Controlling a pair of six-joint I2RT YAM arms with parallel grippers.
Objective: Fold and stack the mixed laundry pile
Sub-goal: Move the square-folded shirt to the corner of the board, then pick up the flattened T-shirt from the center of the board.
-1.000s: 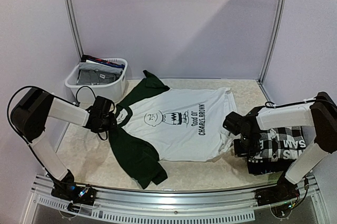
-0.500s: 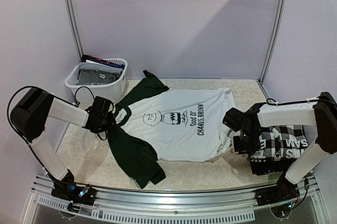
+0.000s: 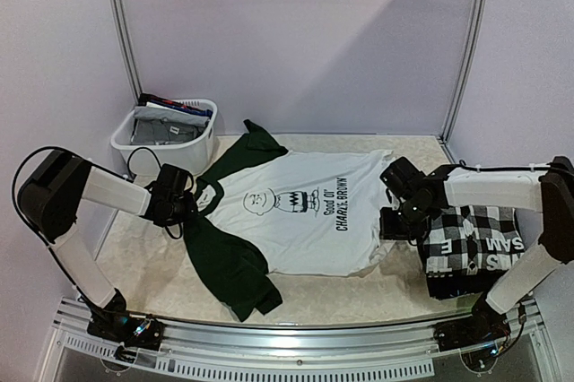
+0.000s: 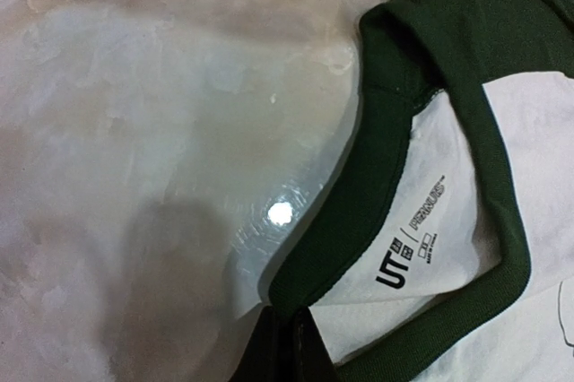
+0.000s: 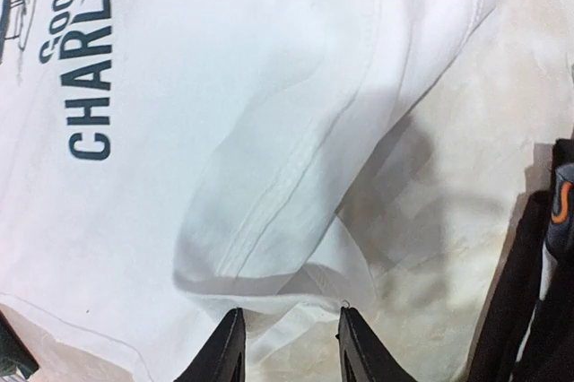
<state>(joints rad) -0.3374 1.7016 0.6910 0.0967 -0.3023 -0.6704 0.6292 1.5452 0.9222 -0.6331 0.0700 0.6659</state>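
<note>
Laundry pile (image 3: 166, 126), grey and blue pieces, is held in white basket (image 3: 204, 144), upper left. White shirt (image 3: 305, 221), dark green sleeves, is spread flat at centre; folded stack (image 3: 471, 252), checkered and black, lies at right. Surface: pale marbled table (image 3: 359, 297), enclosed by plain lilac walls (image 3: 296, 41). Basket contents are hard to make out. Left gripper (image 3: 186, 205), arm bent low, is pinched on green collar (image 4: 359, 221). Right gripper (image 5: 289, 346), fingers spread, is held at hem (image 5: 269, 279).
</note>
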